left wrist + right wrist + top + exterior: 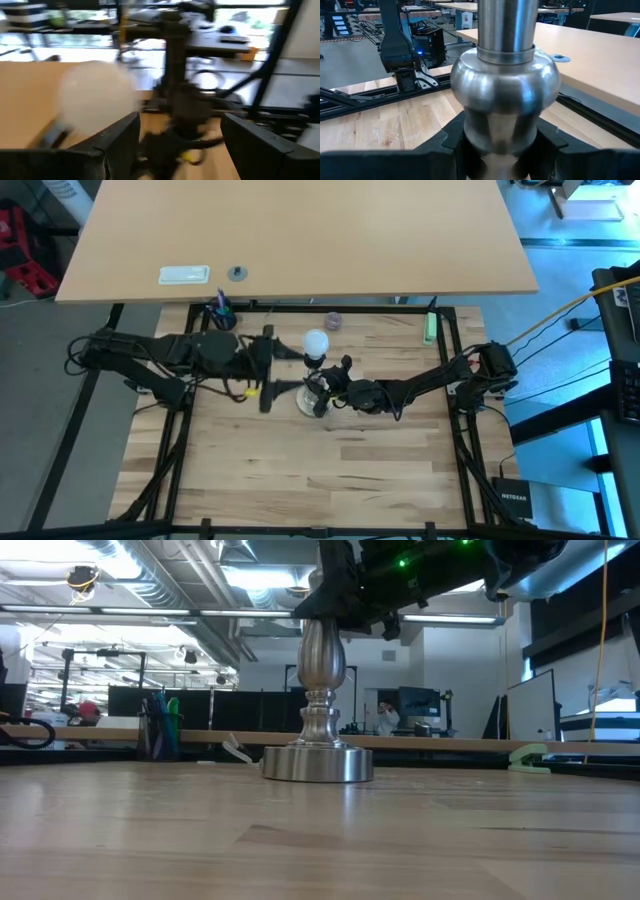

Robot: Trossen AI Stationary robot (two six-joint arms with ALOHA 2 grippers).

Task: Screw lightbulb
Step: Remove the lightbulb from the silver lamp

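The white frosted lightbulb (315, 341) shows above the dark socket at the top of the silvery stand (314, 402); whether it is seated there, I cannot tell. It appears blurred in the left wrist view (95, 100). My left gripper (293, 370) is open and empty just left of the bulb, and its fingers (125, 140) touch nothing. My right gripper (328, 388) reaches in from the right and is shut on the stand's stem. The stand's upper part is hidden by that gripper in the low view (350, 590). My right gripper pinches the stand's stem (500, 137) between its two fingers, just below a round bulge (502, 85). The fingers come in about level from the table's right side and lie across the stem. The stand is upright, its round base (317, 763) on the table.
A small greyish knob (333, 322), a green object (430, 328) and a cup of pens (220, 312) sit along the far edge. A tan table (300, 230) lies beyond it. There is bare wood toward the near edge (320, 480).
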